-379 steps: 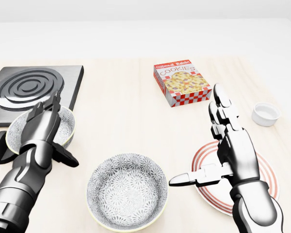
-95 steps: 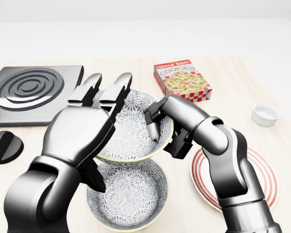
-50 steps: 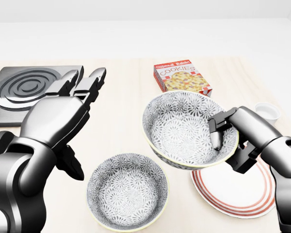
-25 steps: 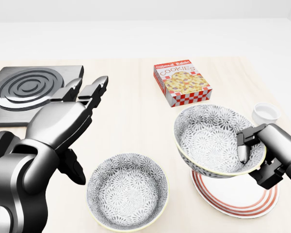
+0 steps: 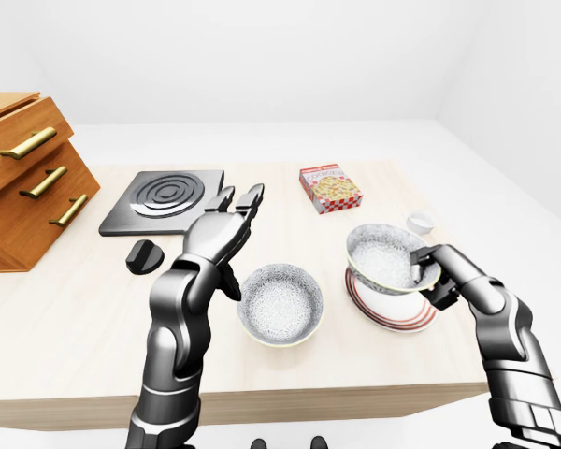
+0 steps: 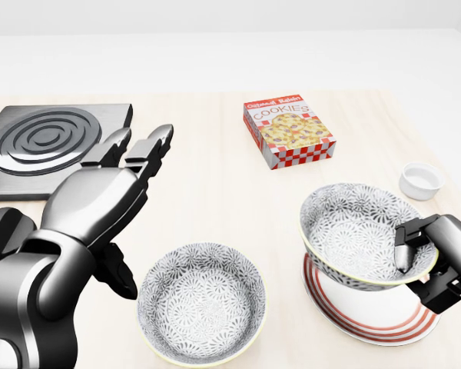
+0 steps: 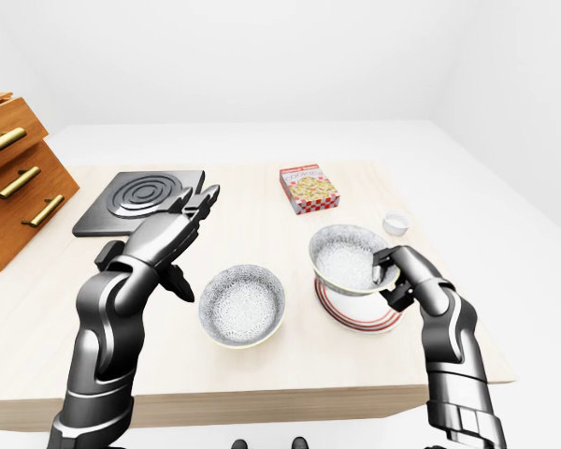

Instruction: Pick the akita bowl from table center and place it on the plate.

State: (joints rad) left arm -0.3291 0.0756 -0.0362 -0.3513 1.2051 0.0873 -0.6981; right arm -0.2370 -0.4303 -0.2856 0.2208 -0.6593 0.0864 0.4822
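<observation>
Light wood table [image 6: 207, 192], on it a stove plate [image 6: 50, 142], black knob [image 5: 146, 255], cookie box [image 6: 289, 133], patterned bowl [image 6: 202, 302], striped plate [image 6: 384, 315], small white cup [image 6: 421, 181], wooden drawers [image 5: 23, 178]

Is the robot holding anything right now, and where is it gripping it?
Yes: the right hand pinches a patterned bowl by its rim, over the striped plate. The left hand is open, holding nothing.

I'm standing in a simulated kitchen: bare white walls surround a pale wood worktop [image 5: 93, 318] carrying a black hotplate [image 5: 164, 199] with concentric rings, a cookie box [image 6: 289, 132], patterned bowls [image 6: 202, 304], a red-striped plate [image 6: 384, 319], and a wooden drawer unit [image 5: 23, 178] with brass handles.
</observation>
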